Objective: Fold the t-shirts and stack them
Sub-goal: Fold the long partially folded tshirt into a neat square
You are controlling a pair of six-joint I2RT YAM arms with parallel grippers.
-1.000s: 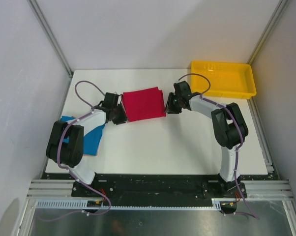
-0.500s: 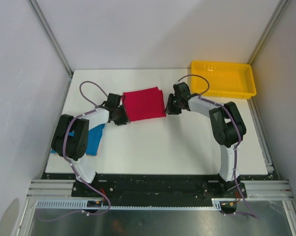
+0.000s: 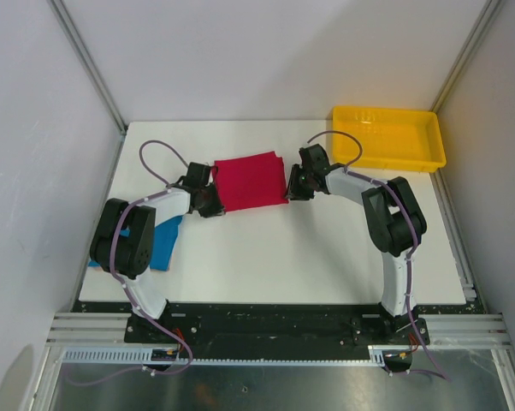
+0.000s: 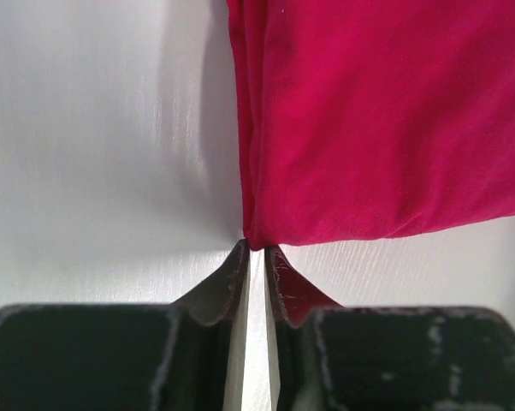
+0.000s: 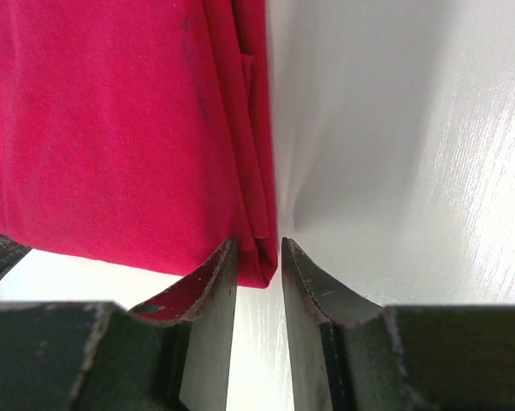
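The left gripper meets the near left corner of the crimson t-shirt with its jaws drawn to a thin slit, the tips right at the cloth. The wrist view does not show whether the fabric is pinched or only touched. Across the garment, the right gripper has its jaws narrow around the near right corner. The layered fold nearly fills the gap between them, which are still closing on the stacked edges.

The shirt lies flat on the white desk as a compact folded rectangle toward the far middle, with an arm reaching in from each side. Taking the two near corners at once appears meant to keep the folded layers together and the edge taut. That way the cloth can be lifted or turned over as one piece rather than sagging open.

The blue t-shirt rests at the near left of the desk, partly hidden beneath the left arm and well apart from the crimson one, so the stack is not yet made. Judging by the layout, the crimson shirt either needs one more fold or is about to be carried toward the blue. A weak hold at the left corner could let that side drop and undo the fold.

A yellow tray sits at the far right corner, apart from both shirts.
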